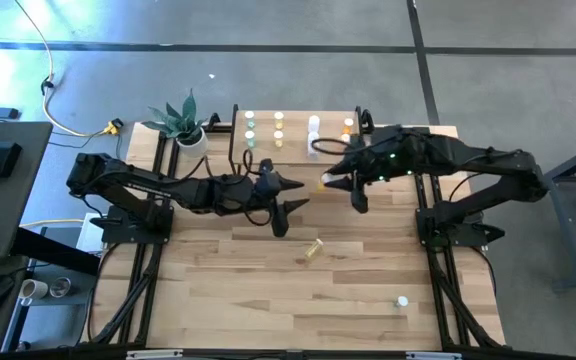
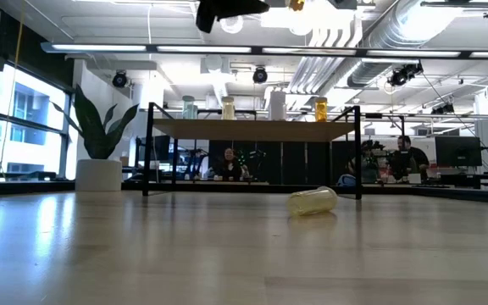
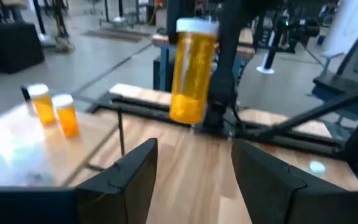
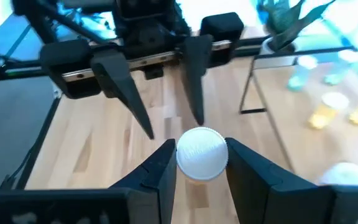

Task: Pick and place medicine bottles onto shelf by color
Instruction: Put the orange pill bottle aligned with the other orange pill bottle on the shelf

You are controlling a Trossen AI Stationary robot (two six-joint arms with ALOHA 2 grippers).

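High view: the right gripper hangs over the middle of the counter, just in front of the shelf, with an orange bottle pinched in its jaws. The right wrist view shows those jaws closed against the bottle's white cap, so the hold sits high on the bottle, with the body hanging below. The left wrist view confirms it: the orange bottle dangles upright in the air, held only near its top.

The left gripper sits at about 8 o'clock from the right one, close by, its jaws spread wide and holding nothing. Its fingers point toward the held bottle in the right wrist view.

On the shelf, the green bottles stand at the 9 o'clock end, the yellow ones next, two white ones after, and the orange pair at the 3 o'clock end. A pale yellow bottle lies on its side on the counter toward 6 o'clock, and a white bottle stands farther toward 5 o'clock.

Risks, as I judge them: a grip on the cap alone may let the bottle swing or slip out during the carry. The two arms are close, so a sideways swing could bring them together. Setting down beside the orange pair leaves little room; a tilted bottle or a wide jaw could knock the neighbours off the edge.
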